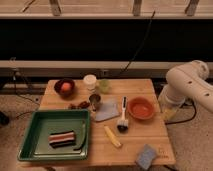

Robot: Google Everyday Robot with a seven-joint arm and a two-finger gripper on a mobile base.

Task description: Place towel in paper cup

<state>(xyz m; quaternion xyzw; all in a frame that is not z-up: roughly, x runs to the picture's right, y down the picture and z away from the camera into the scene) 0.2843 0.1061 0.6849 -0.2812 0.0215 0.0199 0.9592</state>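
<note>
The towel (107, 111) is a thin pale grey-blue cloth lying flat on the wooden table (150, 132), just left of the orange bowl (140, 108). The paper cup (90, 81) is short and white and stands upright at the table's back edge, beyond the towel. My white arm (189, 86) is folded off the table's right side. The gripper (169, 114) hangs high above table height beside the table's right edge, well away from the towel and the cup.
A pale green cup (103, 86) stands right of the paper cup and a dark metal cup (95, 100) touches the towel's far-left corner. Also here are a dark bowl with fruit (64, 88), a brush (122, 117), a yellow piece (113, 136), a blue-grey sponge (146, 156) and a green tray (35, 145) holding a striped cloth (62, 138).
</note>
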